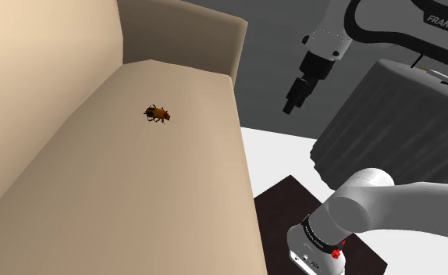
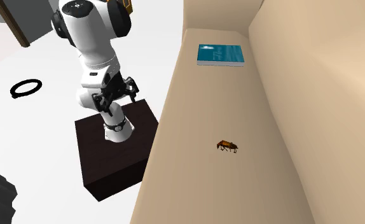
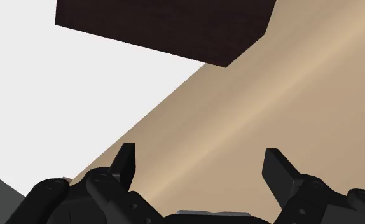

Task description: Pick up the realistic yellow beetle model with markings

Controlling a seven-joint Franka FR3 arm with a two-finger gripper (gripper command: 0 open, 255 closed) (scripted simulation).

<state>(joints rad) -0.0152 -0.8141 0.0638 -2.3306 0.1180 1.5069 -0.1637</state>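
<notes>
Beetle model (image 1: 157, 114), orange-brown, sits mid-seat on beige sofa (image 1: 136, 187), long axis roughly across the seat toward the backrest, well apart to the shoulder view's left of gripper (image 1: 291, 107), which hangs off the seat's front edge, fingers spread wide, empty.

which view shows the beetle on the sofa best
The shoulder view, narrowly: the beetle lies unobstructed on the beige sofa seat, orange body and dark legs distinct. The second exterior view shows it too, just as clear but a little darker. The wrist view faces the seat's edge and the dark stand.
</notes>
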